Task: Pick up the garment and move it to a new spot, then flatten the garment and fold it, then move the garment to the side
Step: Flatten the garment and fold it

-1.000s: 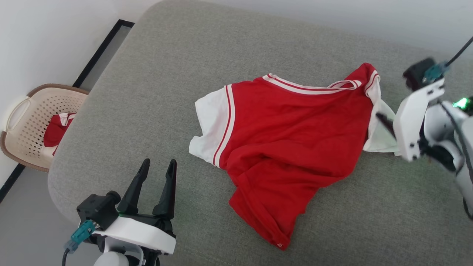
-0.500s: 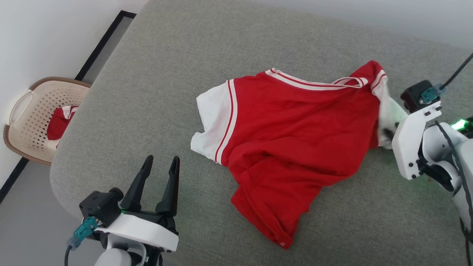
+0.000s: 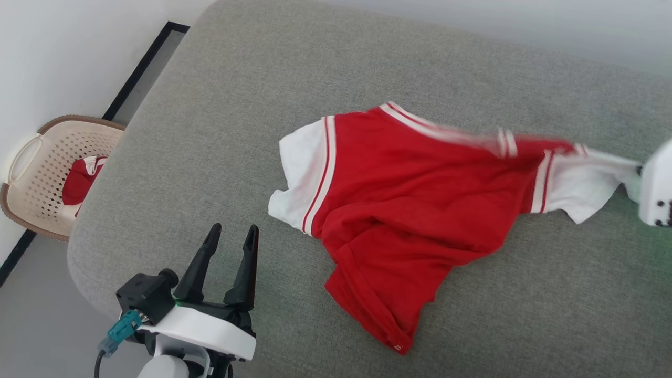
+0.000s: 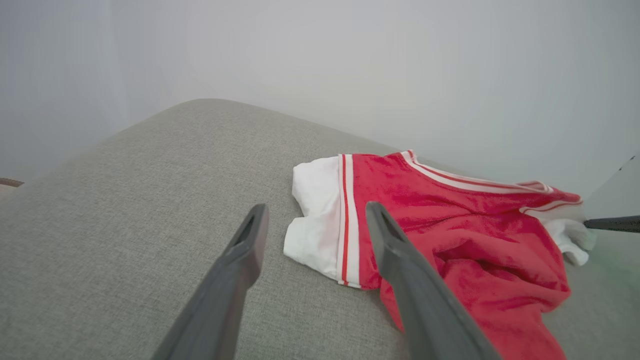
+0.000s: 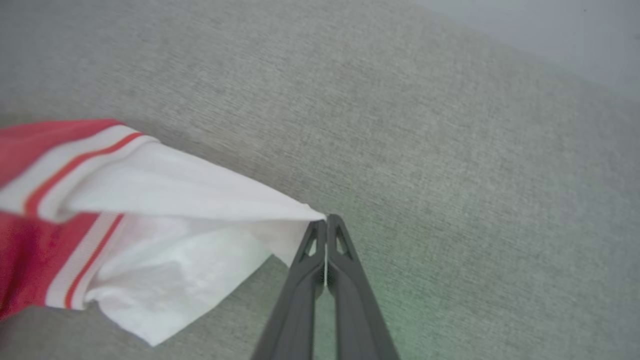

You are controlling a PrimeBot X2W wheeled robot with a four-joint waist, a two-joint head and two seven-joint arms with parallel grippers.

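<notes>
The garment (image 3: 415, 194), a red T-shirt with white sleeves, lies crumpled on the grey cushion (image 3: 294, 68). Its right white sleeve (image 3: 583, 181) is stretched out to the right. In the right wrist view my right gripper (image 5: 326, 220) is shut on the edge of that sleeve (image 5: 200, 200), the fabric pinched between the fingertips. At the head view's right edge part of its white body (image 3: 656, 191) shows. My left gripper (image 3: 233, 233) hovers open near the cushion's front left, apart from the garment's left sleeve (image 4: 320, 210), which lies just beyond its fingertips.
A beige perforated laundry basket (image 3: 37, 157) stands on the floor at the left, with another red-and-white cloth (image 3: 79, 181) in it. A white wall runs behind the cushion. Bare cushion lies to the garment's left and front right.
My right gripper closed on the right sleeve and pulled it rightward, stretching the shoulder and unfolding the sleeve. The left gripper stayed put and open.
</notes>
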